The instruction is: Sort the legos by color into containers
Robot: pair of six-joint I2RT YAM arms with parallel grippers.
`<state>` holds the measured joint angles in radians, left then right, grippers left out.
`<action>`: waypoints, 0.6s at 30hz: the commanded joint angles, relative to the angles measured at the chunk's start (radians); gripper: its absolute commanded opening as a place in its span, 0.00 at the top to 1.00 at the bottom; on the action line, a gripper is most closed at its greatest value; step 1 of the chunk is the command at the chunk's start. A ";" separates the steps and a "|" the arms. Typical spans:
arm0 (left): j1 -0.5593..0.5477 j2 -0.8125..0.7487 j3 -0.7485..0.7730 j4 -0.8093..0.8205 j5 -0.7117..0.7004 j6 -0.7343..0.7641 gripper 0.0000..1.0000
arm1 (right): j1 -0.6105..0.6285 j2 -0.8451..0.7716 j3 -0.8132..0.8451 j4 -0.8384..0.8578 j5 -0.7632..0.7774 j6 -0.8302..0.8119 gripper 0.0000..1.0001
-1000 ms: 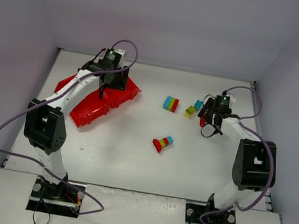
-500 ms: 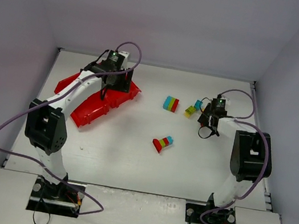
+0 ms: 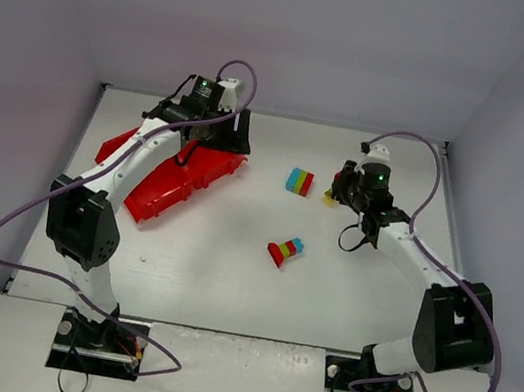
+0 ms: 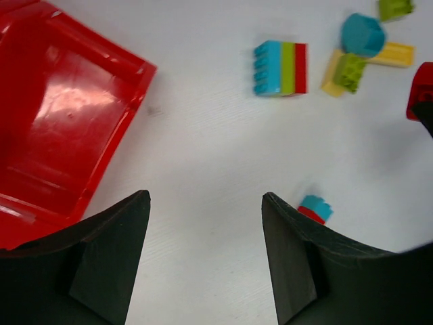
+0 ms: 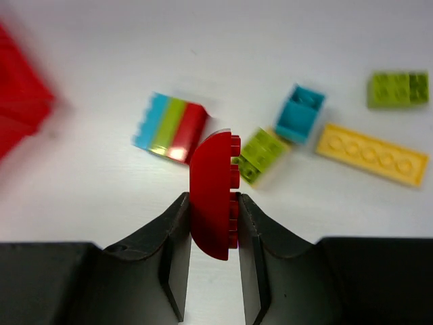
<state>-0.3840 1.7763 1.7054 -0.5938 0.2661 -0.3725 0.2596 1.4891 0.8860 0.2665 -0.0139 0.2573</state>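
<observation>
My right gripper [image 5: 213,198] is shut on a red lego with one rounded side [image 5: 214,169], held on edge above the table. Under it lie a teal, lime and red stack [image 5: 170,127], a lime brick [image 5: 260,154], a teal brick [image 5: 301,114], a yellow plate [image 5: 372,154] and another lime brick [image 5: 397,89]. My left gripper [image 4: 204,197] is open and empty, hovering over bare table just right of the red tray [image 4: 67,122]. From above, the right gripper [image 3: 345,185] is beside the striped stack [image 3: 299,181], and the left gripper [image 3: 219,140] is at the tray's [image 3: 155,198] far end.
A second small multicolour stack [image 3: 284,250] lies mid-table, and its teal and red end [image 4: 314,208] shows by my left gripper's right finger. Grey walls close in the table on three sides. The tray compartment nearest my left gripper holds nothing.
The right gripper has shut on the red lego, lifted it and swung left toward the striped stack. The left gripper has drifted slightly right, still open.
</observation>
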 commanded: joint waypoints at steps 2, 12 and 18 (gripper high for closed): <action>-0.019 -0.006 0.069 0.097 0.165 -0.075 0.39 | 0.052 -0.093 0.010 0.158 -0.084 -0.073 1.00; -0.075 0.008 0.008 0.373 0.344 -0.223 0.39 | 0.219 -0.110 0.005 0.306 -0.181 -0.135 0.98; -0.090 0.017 -0.019 0.446 0.360 -0.276 0.39 | 0.245 -0.110 0.024 0.310 -0.201 -0.145 0.96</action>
<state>-0.4725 1.8214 1.6890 -0.2893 0.5873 -0.5915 0.4938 1.3972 0.8776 0.4702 -0.1825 0.1291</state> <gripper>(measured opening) 0.614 0.260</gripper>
